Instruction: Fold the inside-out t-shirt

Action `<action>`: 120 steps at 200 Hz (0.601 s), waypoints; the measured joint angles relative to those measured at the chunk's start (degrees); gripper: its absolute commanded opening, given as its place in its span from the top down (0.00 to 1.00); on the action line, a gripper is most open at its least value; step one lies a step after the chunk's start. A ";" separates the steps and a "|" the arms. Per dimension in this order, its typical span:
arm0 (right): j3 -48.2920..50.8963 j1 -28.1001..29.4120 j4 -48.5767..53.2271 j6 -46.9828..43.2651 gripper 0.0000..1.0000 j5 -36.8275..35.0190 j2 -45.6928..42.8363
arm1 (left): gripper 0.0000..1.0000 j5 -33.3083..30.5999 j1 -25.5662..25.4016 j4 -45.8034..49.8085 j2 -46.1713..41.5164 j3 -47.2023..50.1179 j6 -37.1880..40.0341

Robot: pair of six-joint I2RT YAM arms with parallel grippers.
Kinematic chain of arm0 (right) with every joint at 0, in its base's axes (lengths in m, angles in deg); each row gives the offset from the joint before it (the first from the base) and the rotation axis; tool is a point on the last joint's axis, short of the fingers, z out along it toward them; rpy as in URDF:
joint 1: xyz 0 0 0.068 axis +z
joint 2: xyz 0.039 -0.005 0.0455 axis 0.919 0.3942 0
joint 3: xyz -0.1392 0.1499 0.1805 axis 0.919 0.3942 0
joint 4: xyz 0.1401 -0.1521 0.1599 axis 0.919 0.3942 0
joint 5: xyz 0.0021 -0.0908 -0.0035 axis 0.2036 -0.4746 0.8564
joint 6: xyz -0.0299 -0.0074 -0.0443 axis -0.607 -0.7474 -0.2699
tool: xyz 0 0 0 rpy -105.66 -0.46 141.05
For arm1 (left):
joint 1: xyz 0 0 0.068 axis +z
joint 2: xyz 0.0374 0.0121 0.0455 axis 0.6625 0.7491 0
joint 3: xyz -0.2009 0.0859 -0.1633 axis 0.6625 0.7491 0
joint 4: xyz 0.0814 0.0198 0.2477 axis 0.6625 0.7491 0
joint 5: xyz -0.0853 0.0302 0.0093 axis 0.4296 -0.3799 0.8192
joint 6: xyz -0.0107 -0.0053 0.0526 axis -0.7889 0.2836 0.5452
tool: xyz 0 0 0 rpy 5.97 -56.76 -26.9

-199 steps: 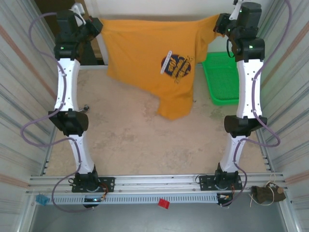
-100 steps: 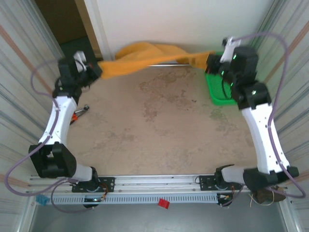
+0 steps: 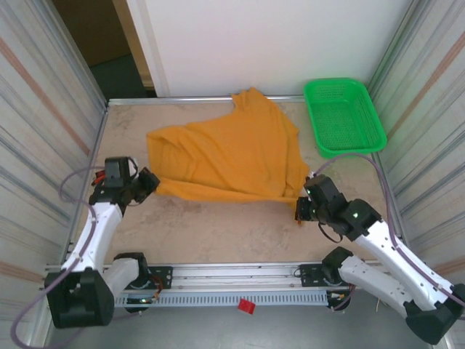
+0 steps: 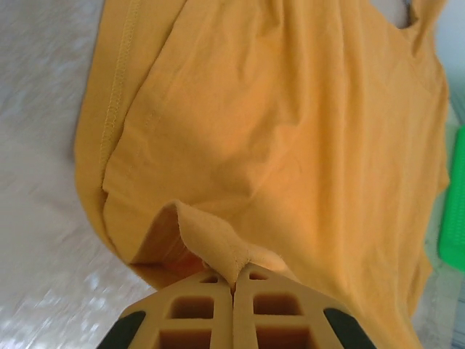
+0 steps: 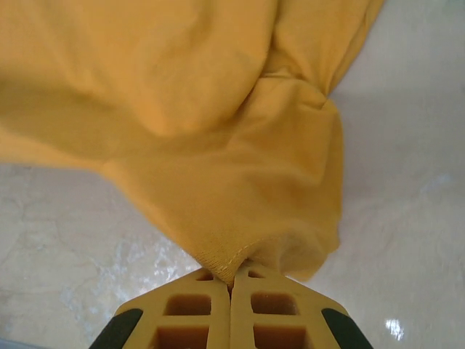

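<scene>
Top view first: the t-shirt (image 3: 232, 156) lies spread on the tabletop (image 3: 218, 225), all of it on the far side of both pairs of fingers. Its near edge is drawn out as a line from one pair to the other, and that is its long axis right now. The left fingers (image 3: 149, 182) are clamped on one end of that edge, the right fingers (image 3: 301, 207) on the other. So neither arm is nearer; each has its own corner. Both arms sit low and folded, elbows bent, wrists well above the surface. A green basket (image 3: 341, 116) stands beyond the right fingers, apart from the cloth.

Left wrist view: the left fingers (image 4: 232, 287) are pressed together on a raised flap of fabric. The shirt (image 4: 290, 131) runs off ahead and to their right, with a stitched hem ahead-left.

Right wrist view: the right fingers (image 5: 231, 280) are shut on a bunched hem. The cloth (image 5: 182, 109) fans ahead and to the left, with bare tabletop (image 5: 407, 218) to their right.

My read: any fold from here carries that held edge forward, over the body of the shirt.
</scene>
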 measured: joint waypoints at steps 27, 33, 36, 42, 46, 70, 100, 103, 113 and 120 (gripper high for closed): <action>0.90 2.16 2.01 3.30 1.00 0.11 -0.13 | 0.97 -1.90 0.00 4.50 -3.74 3.17 -0.44; 0.90 2.56 2.10 3.67 1.00 0.15 0.52 | 0.97 -1.99 0.00 5.14 -4.07 3.65 -0.55; 0.90 2.73 2.10 3.72 1.00 0.13 0.87 | 0.97 -2.08 0.00 5.33 -4.13 3.87 -0.63; 0.90 3.08 2.10 3.85 1.00 0.15 1.53 | 0.97 -2.10 0.00 5.73 -4.26 4.33 -0.76; 0.90 3.32 2.14 3.87 1.00 0.15 2.05 | 0.98 -2.14 0.00 5.97 -4.26 4.52 -0.81; 0.83 4.07 2.08 3.85 1.00 0.04 4.70 | 1.00 -2.49 0.00 6.47 -4.24 5.68 -0.85; -0.74 4.09 2.01 3.74 1.00 -1.33 6.36 | 1.00 -3.04 0.00 6.36 -3.50 5.70 -0.79; -0.94 4.09 1.95 3.67 1.00 -1.53 6.54 | 1.00 -3.21 0.00 6.36 -3.23 5.66 -0.76; -1.84 3.85 1.75 3.56 1.00 -2.40 7.10 | 1.00 -3.43 0.00 6.29 -2.25 5.31 -0.76; -2.49 3.17 1.49 3.04 1.00 -2.69 7.65 | 1.00 -3.48 0.00 6.10 -1.31 4.81 -0.76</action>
